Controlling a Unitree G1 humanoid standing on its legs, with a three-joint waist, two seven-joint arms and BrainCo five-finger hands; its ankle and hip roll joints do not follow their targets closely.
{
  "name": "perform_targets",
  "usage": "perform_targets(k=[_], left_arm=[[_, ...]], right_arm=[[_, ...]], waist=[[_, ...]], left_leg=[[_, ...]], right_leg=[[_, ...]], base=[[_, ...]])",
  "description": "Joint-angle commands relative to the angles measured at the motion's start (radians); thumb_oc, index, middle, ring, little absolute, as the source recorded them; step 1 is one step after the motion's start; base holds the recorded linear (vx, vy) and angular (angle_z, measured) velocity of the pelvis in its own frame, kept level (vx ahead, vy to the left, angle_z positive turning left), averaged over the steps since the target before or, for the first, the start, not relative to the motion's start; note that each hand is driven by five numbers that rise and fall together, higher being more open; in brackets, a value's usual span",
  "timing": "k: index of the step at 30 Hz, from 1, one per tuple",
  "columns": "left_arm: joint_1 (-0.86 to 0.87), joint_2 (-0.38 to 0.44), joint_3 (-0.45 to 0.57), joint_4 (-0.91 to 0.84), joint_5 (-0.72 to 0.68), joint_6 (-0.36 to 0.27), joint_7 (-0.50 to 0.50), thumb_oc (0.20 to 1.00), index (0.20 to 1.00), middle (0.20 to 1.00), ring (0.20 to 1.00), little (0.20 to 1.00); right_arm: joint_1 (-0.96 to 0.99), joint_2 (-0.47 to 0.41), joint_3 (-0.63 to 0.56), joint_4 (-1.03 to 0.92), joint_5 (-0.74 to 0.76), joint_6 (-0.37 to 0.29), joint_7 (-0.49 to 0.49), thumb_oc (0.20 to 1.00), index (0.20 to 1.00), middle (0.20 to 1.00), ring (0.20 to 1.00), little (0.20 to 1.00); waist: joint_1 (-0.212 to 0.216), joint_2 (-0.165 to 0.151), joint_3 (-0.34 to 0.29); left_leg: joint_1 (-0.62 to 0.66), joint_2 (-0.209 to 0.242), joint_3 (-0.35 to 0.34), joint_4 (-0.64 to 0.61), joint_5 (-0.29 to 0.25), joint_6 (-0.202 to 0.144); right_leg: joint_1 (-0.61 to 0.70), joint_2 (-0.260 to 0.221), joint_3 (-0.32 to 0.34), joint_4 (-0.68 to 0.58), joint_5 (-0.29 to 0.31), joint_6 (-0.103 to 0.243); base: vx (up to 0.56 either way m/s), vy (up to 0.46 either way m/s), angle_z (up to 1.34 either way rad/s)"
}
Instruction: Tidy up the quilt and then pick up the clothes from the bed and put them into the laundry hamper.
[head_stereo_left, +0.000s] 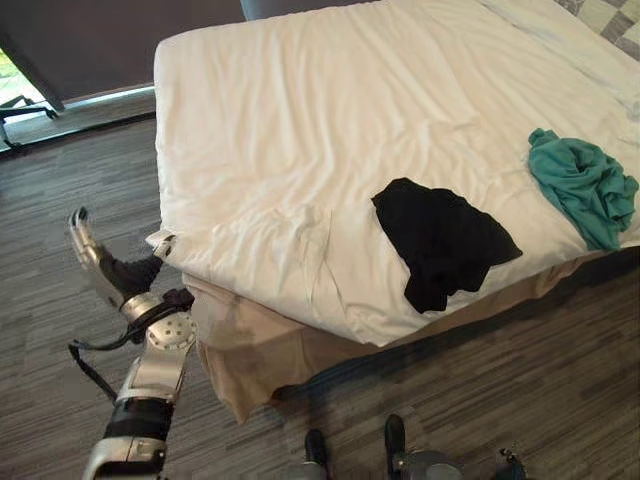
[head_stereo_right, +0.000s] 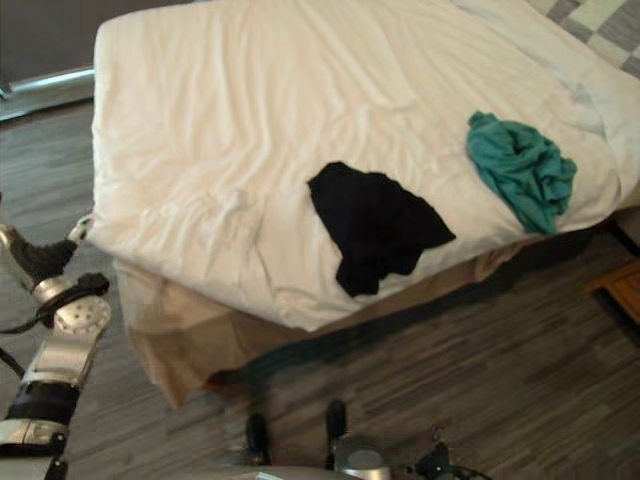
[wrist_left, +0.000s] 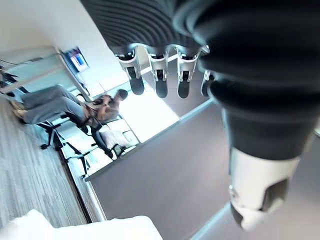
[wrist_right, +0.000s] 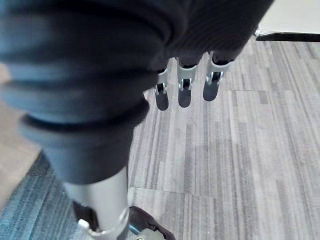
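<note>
A white quilt (head_stereo_left: 330, 120) lies spread over the bed, wrinkled near the front corner. On it a black garment (head_stereo_left: 440, 240) rests close to the front edge. A crumpled teal garment (head_stereo_left: 585, 185) sits further right. My left hand (head_stereo_left: 95, 255) is raised beside the bed's near left corner, off the quilt, fingers straight and holding nothing. In the left wrist view its fingers (wrist_left: 161, 85) point out into the room. My right hand (wrist_right: 183, 95) hangs over the wooden floor with straight fingers, empty.
A beige bed skirt (head_stereo_left: 250, 350) hangs below the quilt at the front corner. Grey wood floor (head_stereo_left: 520, 380) surrounds the bed. A checkered pillow (head_stereo_left: 620, 20) lies at the far right. A person on an office chair (wrist_left: 55, 102) sits far off. A brown object (head_stereo_right: 622, 290) is at the right edge.
</note>
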Motion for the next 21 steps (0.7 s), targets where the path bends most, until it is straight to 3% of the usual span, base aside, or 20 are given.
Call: perform_targets(k=[1,2,3,4,7,12,13,14,15,18,21], left_arm=[[-0.167,0.106,-0.099,0.083,0.135,0.022,-0.080,1.000,1.000,1.000,1.000,1.000],[-0.243,0.128,-0.190,0.142,0.166,0.050,-0.155,1.000,1.000,1.000,1.000,1.000],[-0.244,0.127,-0.191,0.143,0.166,0.050,-0.155,1.000,1.000,1.000,1.000,1.000],[-0.318,0.146,-0.292,0.251,0.235,0.095,-0.245,1.000,1.000,1.000,1.000,1.000],[-0.464,0.102,-0.455,0.458,0.355,0.145,-0.303,1.000,1.000,1.000,1.000,1.000],[-0.552,0.018,-0.602,0.669,0.494,0.163,-0.361,1.000,1.000,1.000,1.000,1.000],[-0.552,0.008,-0.624,0.684,0.522,0.161,-0.374,0.918,0.918,0.918,0.918,0.918],[-0.553,0.007,-0.624,0.685,0.522,0.161,-0.374,0.457,0.457,0.457,0.457,0.457],[-0.540,-0.013,-0.668,0.713,0.585,0.159,-0.392,0.200,0.200,0.200,0.200,0.200],[-0.461,-0.041,-0.688,0.731,0.645,0.155,-0.424,0.200,0.200,0.200,0.200,0.200],[-0.315,-0.051,-0.636,0.735,0.645,0.144,-0.458,0.200,0.200,0.200,0.200,0.200]], right_arm=[[-0.058,-0.016,0.039,0.039,0.007,0.004,-0.005,1.000,1.000,1.000,1.000,1.000],[-0.073,-0.028,0.043,0.034,0.011,0.005,0.000,1.000,1.000,1.000,1.000,1.000],[-0.073,-0.028,0.043,0.034,0.010,0.005,0.000,1.000,1.000,1.000,1.000,1.000],[-0.091,-0.041,0.048,0.029,0.011,0.009,0.012,1.000,1.000,1.000,1.000,1.000],[-0.132,-0.050,0.068,0.030,0.008,0.008,0.008,1.000,1.000,1.000,1.000,1.000],[-0.171,-0.060,0.086,0.044,0.015,0.005,-0.007,1.000,1.000,1.000,1.000,1.000],[-0.173,-0.062,0.089,0.048,0.014,0.003,-0.008,1.000,1.000,1.000,1.000,1.000],[-0.173,-0.062,0.088,0.048,0.014,0.003,-0.008,1.000,1.000,1.000,1.000,1.000],[-0.177,-0.065,0.094,0.055,0.011,-0.003,-0.009,1.000,1.000,1.000,1.000,1.000],[-0.194,-0.081,0.088,0.055,0.010,-0.007,-0.014,1.000,1.000,1.000,1.000,1.000],[-0.206,-0.104,0.068,-0.012,0.009,-0.012,-0.013,1.000,1.000,1.000,1.000,1.000]], waist=[[-0.029,-0.048,0.024],[-0.042,-0.043,0.036],[-0.041,-0.043,0.035],[-0.057,-0.038,0.047],[-0.074,-0.035,0.073],[-0.089,-0.030,0.098],[-0.089,-0.028,0.098],[-0.088,-0.028,0.098],[-0.089,-0.023,0.096],[-0.085,-0.015,0.091],[-0.077,-0.006,0.074]], left_leg=[[0.060,-0.001,0.048,0.006,-0.055,-0.035],[0.042,0.000,0.051,0.006,-0.050,-0.034],[0.041,0.000,0.052,0.006,-0.050,-0.034],[0.026,0.000,0.058,0.006,-0.046,-0.032],[0.000,-0.001,0.069,0.006,-0.038,-0.028],[-0.027,-0.001,0.075,0.006,-0.032,-0.026],[-0.027,0.000,0.077,0.006,-0.033,-0.026],[-0.026,0.000,0.077,0.006,-0.033,-0.026],[-0.020,0.000,0.080,0.006,-0.036,-0.027],[-0.007,-0.001,0.079,0.006,-0.041,-0.028],[0.013,-0.002,0.077,0.006,-0.048,-0.029]], right_leg=[[0.013,-0.127,0.055,0.014,-0.110,0.147],[-0.013,-0.124,0.063,0.020,-0.104,0.149],[-0.013,-0.124,0.064,0.020,-0.104,0.149],[-0.036,-0.122,0.070,0.025,-0.097,0.152],[-0.075,-0.121,0.081,0.037,-0.089,0.156],[-0.112,-0.123,0.082,0.046,-0.082,0.162],[-0.113,-0.124,0.083,0.046,-0.082,0.163],[-0.113,-0.124,0.083,0.046,-0.082,0.163],[-0.110,-0.126,0.082,0.048,-0.084,0.164],[-0.096,-0.130,0.077,0.050,-0.089,0.162],[-0.076,-0.133,0.072,0.049,-0.094,0.159]], base=[[-0.10,0.041,-0.09],[-0.05,0.019,-0.04],[-0.09,0.052,-0.04],[-0.08,0.048,-0.08],[-0.10,0.043,-0.18],[-0.06,0.024,-0.10],[0.00,0.000,0.00],[0.00,0.000,0.00],[0.00,0.000,0.00],[0.00,0.003,0.01],[0.04,0.023,-0.02]])
